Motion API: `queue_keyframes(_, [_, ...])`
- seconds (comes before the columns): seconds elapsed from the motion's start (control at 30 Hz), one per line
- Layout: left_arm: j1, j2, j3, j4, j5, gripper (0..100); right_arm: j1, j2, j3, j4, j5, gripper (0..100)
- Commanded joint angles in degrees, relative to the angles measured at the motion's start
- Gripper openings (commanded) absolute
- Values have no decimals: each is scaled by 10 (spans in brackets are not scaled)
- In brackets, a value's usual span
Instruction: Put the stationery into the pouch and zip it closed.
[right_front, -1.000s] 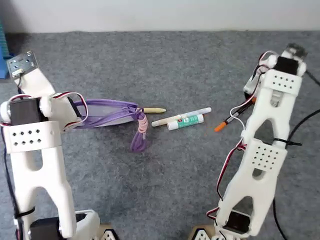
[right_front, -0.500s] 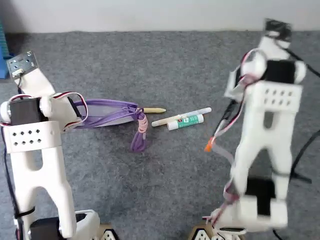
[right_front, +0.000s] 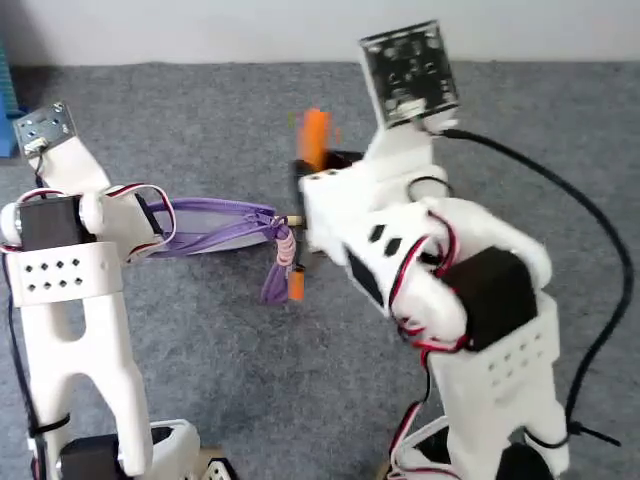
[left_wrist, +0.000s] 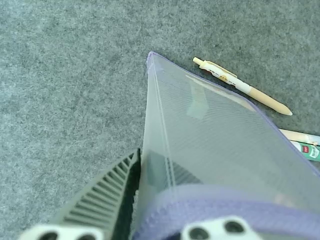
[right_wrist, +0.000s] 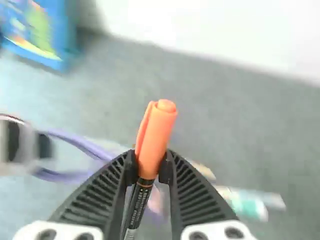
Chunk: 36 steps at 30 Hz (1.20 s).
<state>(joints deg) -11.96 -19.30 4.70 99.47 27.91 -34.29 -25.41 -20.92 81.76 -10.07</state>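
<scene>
A: Start with right fingers (right_wrist: 116, 182). Spread or clamped?
B: Clamped. Pinching orange pen (right_wrist: 155, 131) just under the cap, one ridged pad per side. Logging right gripper (right_wrist: 149, 161) as holding.
A: Where in the high view?
B: Mid-frame, a bit above centre, close over the right end of the pouch (left_wrist: 215, 145). Pen held off the mat, cap toward top centre. Second orange bit lower, by the purple loop (right_front: 278, 282); can't tell if same pen.
A: And left fingers (left_wrist: 102, 202)?
B: Pressed together on the pouch, mesh wall nipped between: ridged finger outside, second one dark behind the mesh. Tagging left gripper (left_wrist: 144, 162) as holding too.
A: Pouch location?
B: Left of centre in the high view, stretching from that gripper rightward toward the middle, purple zip edge on top, loop drooping at the right end. Over grey mat (left_wrist: 65, 75); can't tell how much touches.
A: Loose stationery?
B: Beige pen (left_wrist: 245, 86) lying flat just beside the pouch's far edge, outside it. Past its tip, white pen (left_wrist: 300, 136) and glue stick (left_wrist: 310, 151), side by side, touching or nearly. All on the mat.
A: Anything else?
B: One blue box (right_wrist: 37, 30) at the mat's far edge, upper left corner of the high view.
</scene>
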Motion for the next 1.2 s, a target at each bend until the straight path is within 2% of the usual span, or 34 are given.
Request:
queue_keyframes(0.0, [1,9,-10,9,5,12,-59,-15,-2,-96,5,8])
queue_keyframes(0.1, [1,9,-10,9,5,12,-94,-10,16,-175,12,8])
queue_keyframes(0.33, [1,9,-10,9,5,12,-129,0,122,-399,135,8])
queue_keyframes(0.6, [-1,9,-10,9,5,12,-141,-6,287,-552,221,8])
queue_keyframes(0.8, [-2,9,-10,9,5,12,-138,-8,321,-537,224,31])
queue_keyframes(0.97, [-1,9,-10,9,5,12,-141,-37,311,-444,172,177])
queue_keyframes(1.17, [1,9,-10,9,5,12,-140,-80,313,-415,167,137])
